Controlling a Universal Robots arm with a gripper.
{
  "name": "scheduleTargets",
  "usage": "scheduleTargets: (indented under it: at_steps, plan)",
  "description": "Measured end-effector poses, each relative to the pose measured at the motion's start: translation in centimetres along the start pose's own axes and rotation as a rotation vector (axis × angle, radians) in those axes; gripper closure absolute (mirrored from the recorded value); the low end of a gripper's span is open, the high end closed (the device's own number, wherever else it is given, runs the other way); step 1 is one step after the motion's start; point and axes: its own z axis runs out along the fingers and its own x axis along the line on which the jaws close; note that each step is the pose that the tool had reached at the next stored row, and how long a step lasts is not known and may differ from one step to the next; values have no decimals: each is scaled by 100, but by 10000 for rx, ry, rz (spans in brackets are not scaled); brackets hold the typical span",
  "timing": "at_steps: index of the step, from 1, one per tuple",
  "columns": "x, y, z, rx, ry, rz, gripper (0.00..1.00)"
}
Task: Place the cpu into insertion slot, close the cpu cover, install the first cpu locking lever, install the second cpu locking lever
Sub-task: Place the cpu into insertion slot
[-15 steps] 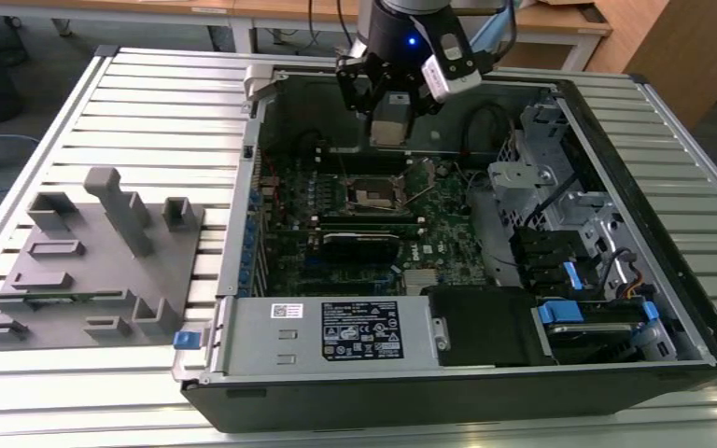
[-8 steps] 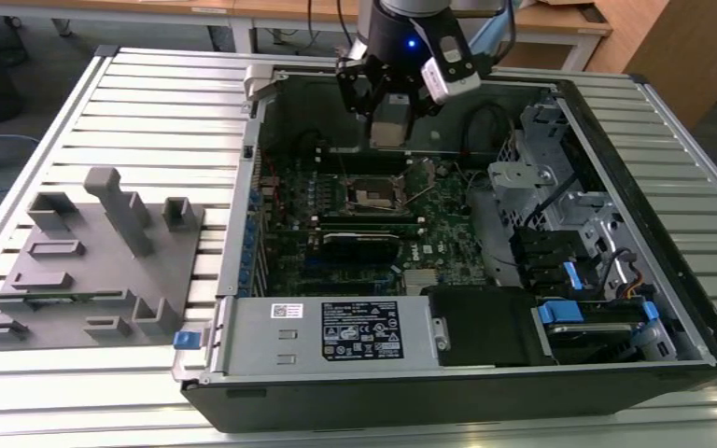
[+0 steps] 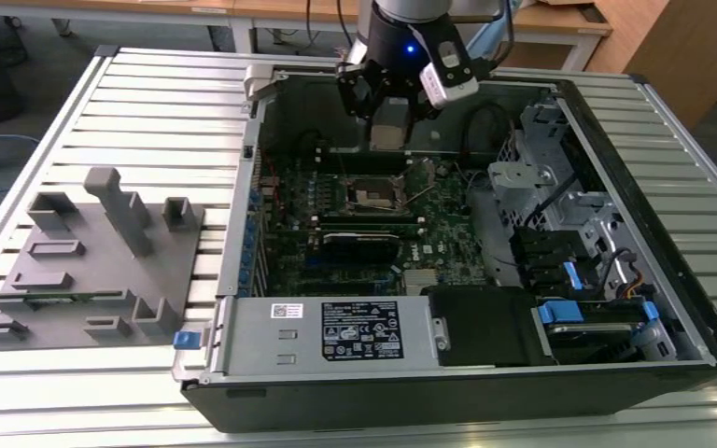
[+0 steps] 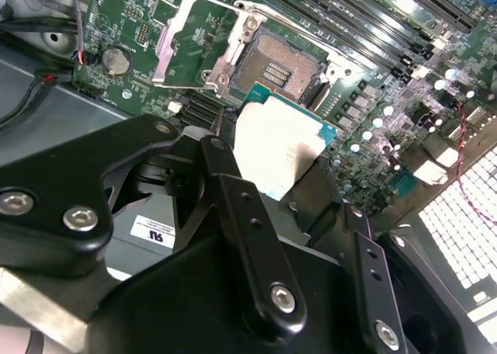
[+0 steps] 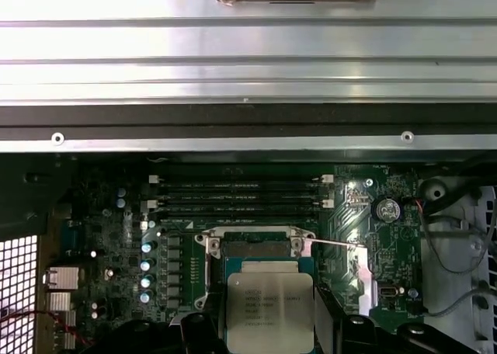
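Fingers of the gripper are black, and they squeeze the cpu from two sides. The cpu is a small flat square with a shiny grey top, and it is held tight. It hangs in the air over the green board, near the insertion slot but not in it yet.

The slot is a little black square with lots of tiny dots inside. The cpu cover is a thin silver frame. It is flipped up and open, right beside the slot.

In the first wrist view, long black memory slots lie next to the slot on the board.

In the exterior view, the board sits inside a big open computer case, and the case lies on a table made of metal strips.
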Motion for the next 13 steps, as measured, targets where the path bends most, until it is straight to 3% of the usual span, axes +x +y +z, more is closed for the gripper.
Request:
scheduleTargets:
  at_steps: [3,13]
  plan:
    - [8,-5,48,0,-30,-3,46]
    - [10,-10,100,-1,-50,-5,46]
